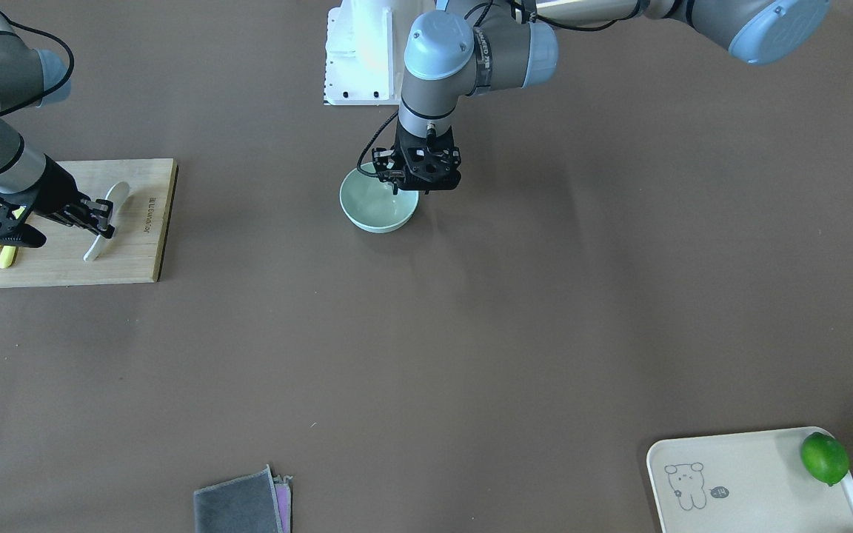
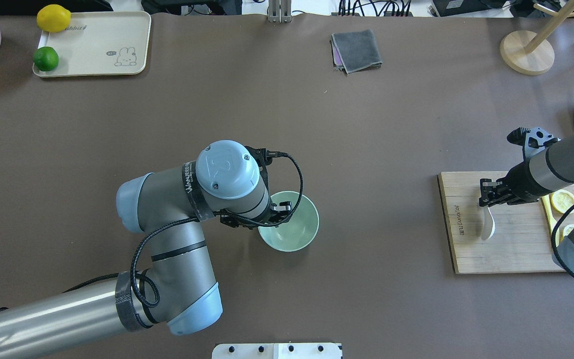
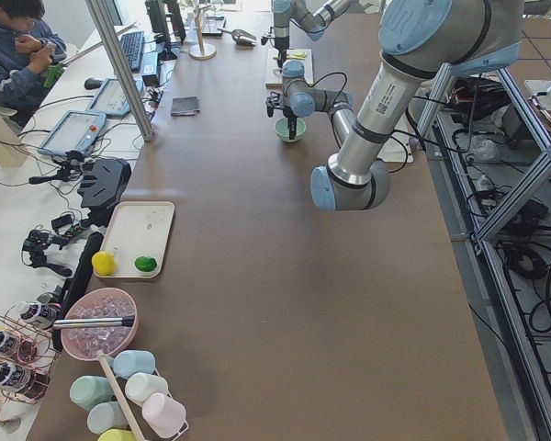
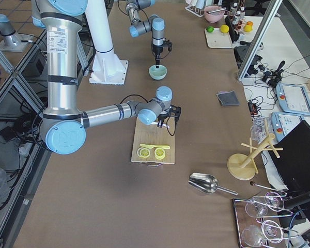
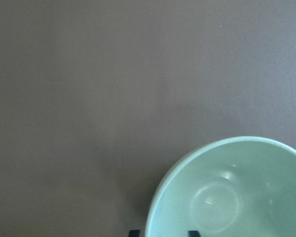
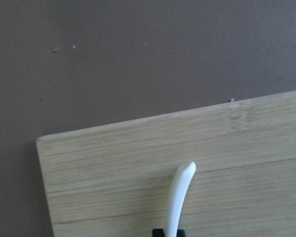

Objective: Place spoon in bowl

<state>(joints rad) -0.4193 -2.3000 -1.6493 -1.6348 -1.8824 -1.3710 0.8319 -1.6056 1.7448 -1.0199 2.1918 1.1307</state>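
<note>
— Left arm (image 2: 177,234) first, since its elbow bulks closest under the overhead camera. What does it cover?

— Its wrist hides the rim of the bowl (image 2: 297,234) on the robot's left, and nearly all of the left gripper (image 5: 163,232). Only two fingertips (image 5: 192,233) show, at the bottom edge of the wrist view. The jaws are apart, one outside the rim and one inside. Whether they touch it I cannot tell.

— And the right arm (image 2: 556,167)?

— Cut off at the frame's edge. It reaches over the wooden board (image 2: 511,249) on the bench (image 2: 391,124), well apart from the bowl. The right gripper (image 6: 168,231) has its jaws clamped on the spoon (image 2: 488,230).

— How does the spoon lie?

— Over the board, long axis running away from the robot. The handle tip points to the board's far edge and the scoop toward the robot. The jaws hide its middle, and whether it rests or is lifted I cannot tell.
</note>
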